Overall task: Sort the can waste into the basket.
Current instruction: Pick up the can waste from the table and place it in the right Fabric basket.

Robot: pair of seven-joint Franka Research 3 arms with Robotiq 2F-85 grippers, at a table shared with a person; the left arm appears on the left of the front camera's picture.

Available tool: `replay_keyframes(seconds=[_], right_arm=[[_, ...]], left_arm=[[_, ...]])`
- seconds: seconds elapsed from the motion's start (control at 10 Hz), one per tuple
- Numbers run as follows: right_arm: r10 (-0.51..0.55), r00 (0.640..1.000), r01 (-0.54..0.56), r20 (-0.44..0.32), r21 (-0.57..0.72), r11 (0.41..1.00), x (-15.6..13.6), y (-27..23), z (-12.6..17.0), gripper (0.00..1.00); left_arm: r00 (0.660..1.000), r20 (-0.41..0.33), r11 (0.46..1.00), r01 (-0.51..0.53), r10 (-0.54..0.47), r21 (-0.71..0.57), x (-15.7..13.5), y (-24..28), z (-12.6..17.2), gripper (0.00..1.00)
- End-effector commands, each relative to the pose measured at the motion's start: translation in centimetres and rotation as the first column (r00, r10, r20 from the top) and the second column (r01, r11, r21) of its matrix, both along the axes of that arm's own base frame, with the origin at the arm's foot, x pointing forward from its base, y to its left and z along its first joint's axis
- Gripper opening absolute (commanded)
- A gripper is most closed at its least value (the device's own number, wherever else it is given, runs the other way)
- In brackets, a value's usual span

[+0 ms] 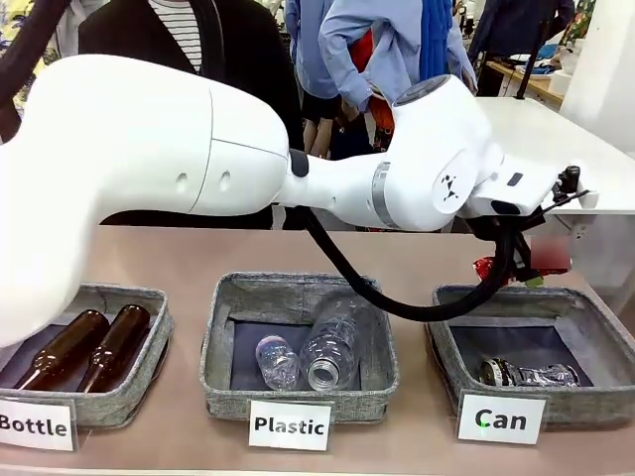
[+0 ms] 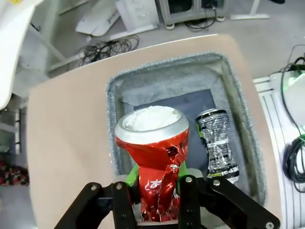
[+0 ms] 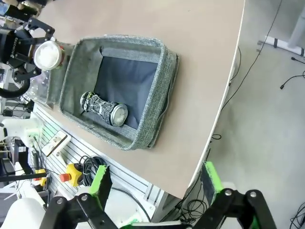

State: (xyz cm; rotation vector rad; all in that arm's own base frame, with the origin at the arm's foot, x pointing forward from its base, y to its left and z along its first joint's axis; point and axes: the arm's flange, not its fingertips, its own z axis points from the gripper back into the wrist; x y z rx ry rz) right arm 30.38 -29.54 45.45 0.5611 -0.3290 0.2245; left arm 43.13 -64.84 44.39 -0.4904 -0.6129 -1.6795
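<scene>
Two brown glass bottles side by side in the grey bin signed "Bottle" at the left of the tan bench. Two clear plastic bottles touching each other in the middle bin signed "Plastic". Beyond the bench's far edge, people standing, one in a black jacket, one in a blue shirt.

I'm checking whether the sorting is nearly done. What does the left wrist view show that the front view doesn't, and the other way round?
Left wrist view only: the crushed red can seen close up between the left gripper's fingers, hanging over the Can basket, its silver end facing the camera.

Front view only: the Plastic basket with clear bottles and the Bottle basket with two brown bottles.

Both: the Can basket with the silver and dark can lying on its dark base.
</scene>
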Motion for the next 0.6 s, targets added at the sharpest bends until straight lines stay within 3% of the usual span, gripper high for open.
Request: replay_keyframes(seconds=[0.0, 0.1, 0.2, 0.5], right_arm=[[-0.014, 1.000, 0.014, -0.019, -0.010, 1.000, 0.05, -0.28, 0.57, 1.00], [-0.014, 1.000, 0.014, -0.019, -0.010, 1.000, 0.05, -0.28, 0.57, 1.00], [-0.014, 1.000, 0.014, -0.019, -0.010, 1.000, 0.05, -0.28, 0.57, 1.00], [-0.014, 1.000, 0.014, -0.019, -0.010, 1.000, 0.05, -0.28, 0.57, 1.00]], left_arm=[[1.000, 0.019, 0.999, 0.006, -0.007, 0.042, -0.04, -0.79, 1.34, 0.85], [1.000, 0.021, 0.999, 0.020, -0.021, 0.049, -0.01, -0.81, 1.33, 0.87], [1.000, 0.018, 0.998, 0.023, -0.024, 0.051, -0.16, -0.77, 1.48, 1.00], [0.999, 0.025, 0.998, 0.033, -0.035, 0.053, -0.57, -0.43, 1.80, 1.00]])
